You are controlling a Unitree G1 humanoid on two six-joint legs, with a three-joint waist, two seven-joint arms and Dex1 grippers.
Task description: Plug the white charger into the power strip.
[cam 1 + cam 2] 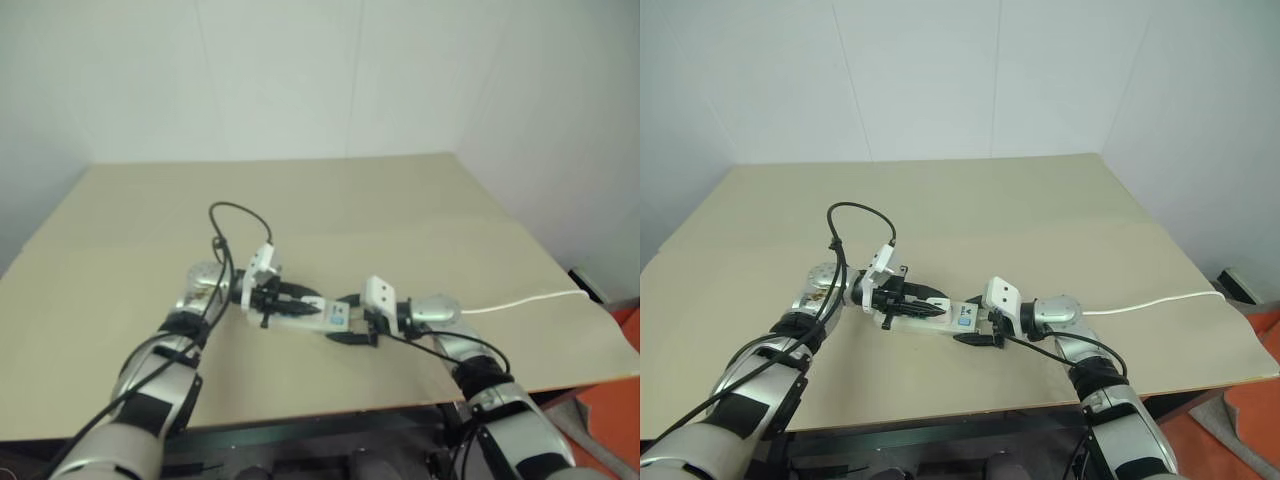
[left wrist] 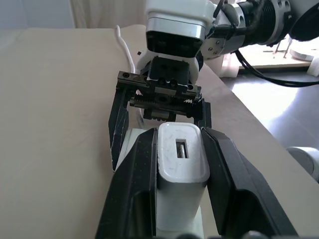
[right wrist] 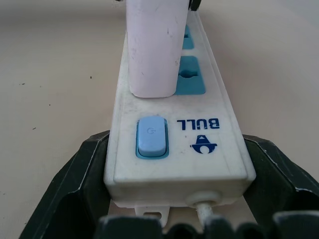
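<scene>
Charger (image 2: pixel 181 164) standing upright on the strip (image 3: pixel 175 149), base down on a blue socket next to the switch (image 3: pixel 151 135), pinched between the left gripper (image 2: pixel 180 199) jaws. Strip lying on the desk (image 1: pixel 120 250) near the front edge, about midway along it. Right gripper (image 3: pixel 174 199) jaws spread wide, straddling the strip's switch end. Cord (image 1: pixel 525 300) trailing toward the right edge.
</scene>
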